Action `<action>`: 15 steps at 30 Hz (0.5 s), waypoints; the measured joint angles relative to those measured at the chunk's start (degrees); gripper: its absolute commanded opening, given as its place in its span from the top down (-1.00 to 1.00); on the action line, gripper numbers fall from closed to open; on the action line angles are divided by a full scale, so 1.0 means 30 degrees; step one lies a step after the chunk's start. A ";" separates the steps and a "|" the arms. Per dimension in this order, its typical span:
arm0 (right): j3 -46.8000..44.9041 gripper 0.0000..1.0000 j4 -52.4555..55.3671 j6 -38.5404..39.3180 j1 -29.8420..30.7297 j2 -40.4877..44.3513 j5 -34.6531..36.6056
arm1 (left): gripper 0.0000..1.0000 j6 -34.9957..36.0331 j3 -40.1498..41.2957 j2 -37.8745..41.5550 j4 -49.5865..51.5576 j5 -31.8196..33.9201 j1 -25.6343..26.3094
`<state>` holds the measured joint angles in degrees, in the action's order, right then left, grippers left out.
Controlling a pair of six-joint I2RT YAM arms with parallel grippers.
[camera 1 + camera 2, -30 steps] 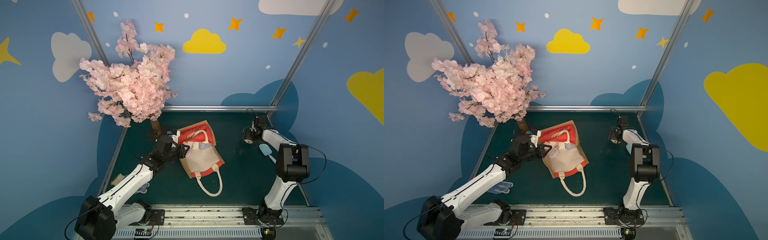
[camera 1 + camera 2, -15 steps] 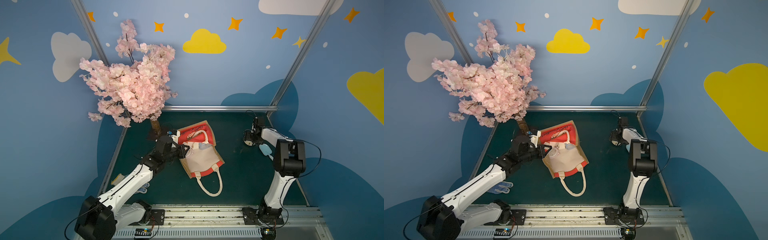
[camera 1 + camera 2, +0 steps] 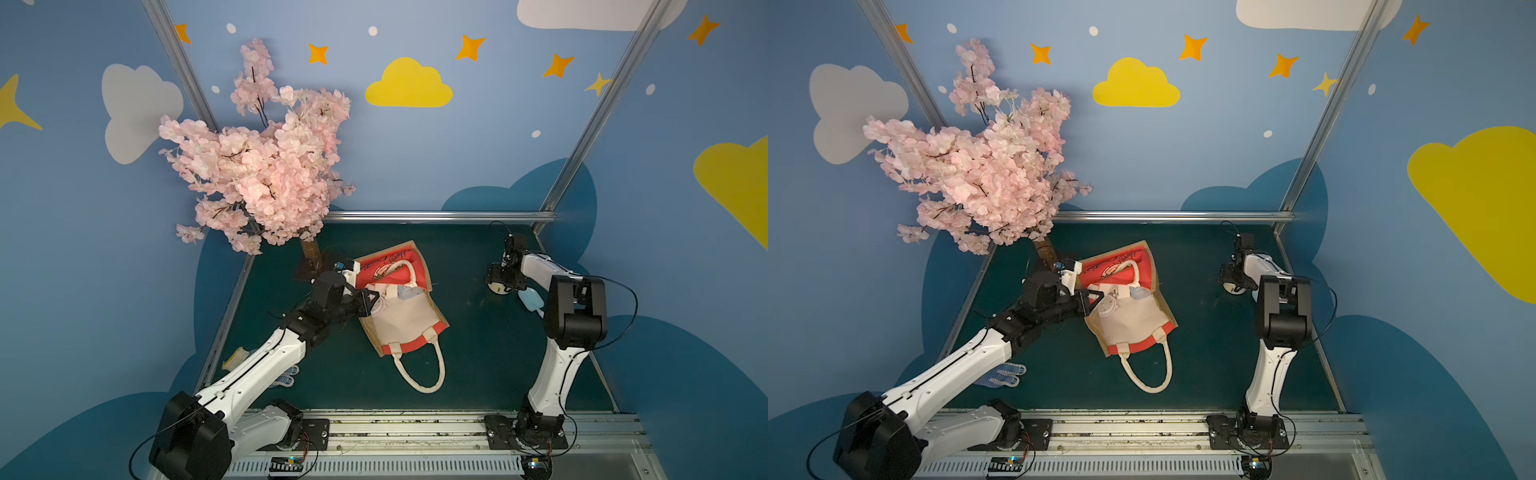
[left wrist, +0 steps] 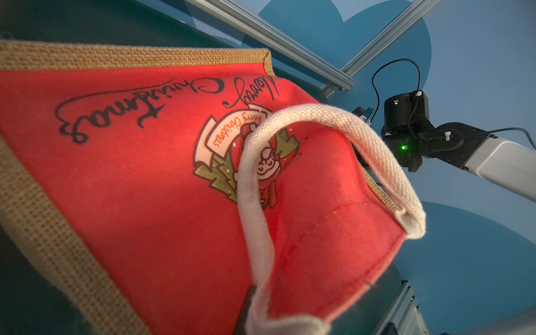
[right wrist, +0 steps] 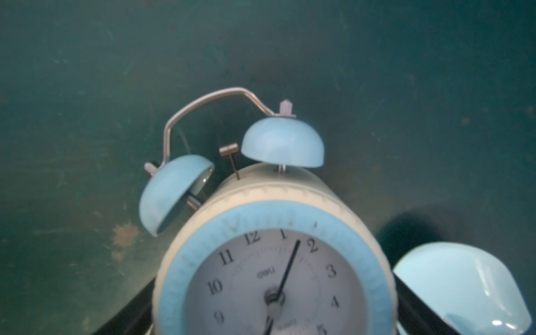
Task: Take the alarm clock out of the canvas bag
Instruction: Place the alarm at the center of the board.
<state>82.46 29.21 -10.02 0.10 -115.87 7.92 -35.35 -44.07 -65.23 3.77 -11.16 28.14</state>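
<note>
**Q:** How was the step in hand to be carried out well?

**A:** The step was judged to be the set-down of the clock, the removal itself being done. Left of the table's [image 3: 469, 357] middle, the canvas bag [image 3: 405, 320] was lying with its printed red panel raised. The left gripper [image 3: 371, 300] was clamped tight on the bag's cream handle. That hold was best left undisturbed, so that the bag was not dragged.

Close to the right edge, toward the far-right corner, the alarm clock [image 5: 275, 261] was out of the bag and well apart from it. It was clasped by the right gripper [image 3: 500, 280], with the dark fingers [image 5: 414, 316] spread wide against both sides of the casing. Whether the clock was touching the table could not be told.

Full contact was to be reached before release. The jaws were to be parted evenly, since a round casing was judged likely to roll. The light-blue scoop-shaped item [image 3: 528, 300] just beside the clock was to be avoided.

**Q:** How were the arms posed?

**A:** The left arm was extended low from the near-left corner, with its wrist roughly level at the bag. The right arm was raised from the near-right corner with the elbow high, and its forearm was angled down to the clock.
</note>
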 measured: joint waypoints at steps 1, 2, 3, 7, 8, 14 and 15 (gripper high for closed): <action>0.0058 -0.79 0.0073 0.0000 0.0000 -0.0015 0.0000 | 0.85 0.0000 0.0000 0.0000 0.0000 0.0000 0.0000; 0.0095 -0.80 0.0175 0.0007 0.0000 -0.0015 0.0000 | 0.85 0.0007 0.0000 0.0000 0.0007 0.0000 0.0000; 0.0175 -0.80 0.0313 0.0007 0.0000 -0.0051 0.0000 | 0.84 0.0007 -0.0007 0.0000 0.0007 0.0007 0.0000; 0.0401 -0.89 0.0481 0.0015 0.0000 -0.0117 0.0058 | 0.78 0.0015 -0.0007 0.0000 0.0015 0.0022 0.0000; 0.0401 -0.91 0.0444 0.0022 0.0000 -0.0117 0.0109 | 0.77 0.0015 -0.0007 0.0000 0.0022 0.0022 0.0000; 0.0401 -0.91 0.0408 0.0058 -0.0007 -0.0109 0.0277 | 0.74 0.0015 -0.0007 0.0000 0.0102 0.0022 0.0000; 0.0350 -0.91 0.0342 0.0029 -0.0007 -0.0080 0.0277 | 0.73 0.0015 -0.0007 0.0000 0.0102 0.0022 0.0000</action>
<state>83.50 30.24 -9.93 0.08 -116.11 8.75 -35.31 -44.10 -65.23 4.08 -11.09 28.14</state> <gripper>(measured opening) 0.954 0.125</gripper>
